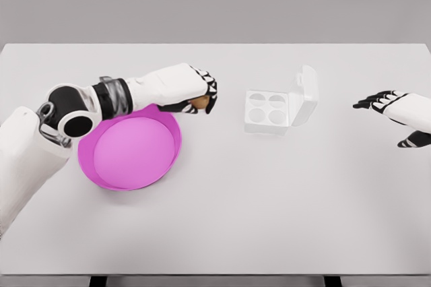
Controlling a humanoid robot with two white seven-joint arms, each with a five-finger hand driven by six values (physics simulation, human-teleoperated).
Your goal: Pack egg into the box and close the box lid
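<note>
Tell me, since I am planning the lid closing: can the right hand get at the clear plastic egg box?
Probably yes. The right hand is open, holding nothing, and only bare white table lies between it and the clear plastic egg box, whose raised lid faces that side.

No text, label, brand, number or sign can be read anywhere in the head view: the box point(273, 110) and its lid are plain and clear, the pink bowl point(132, 151) is unmarked, and the white table point(269, 206) carries no writing
</note>
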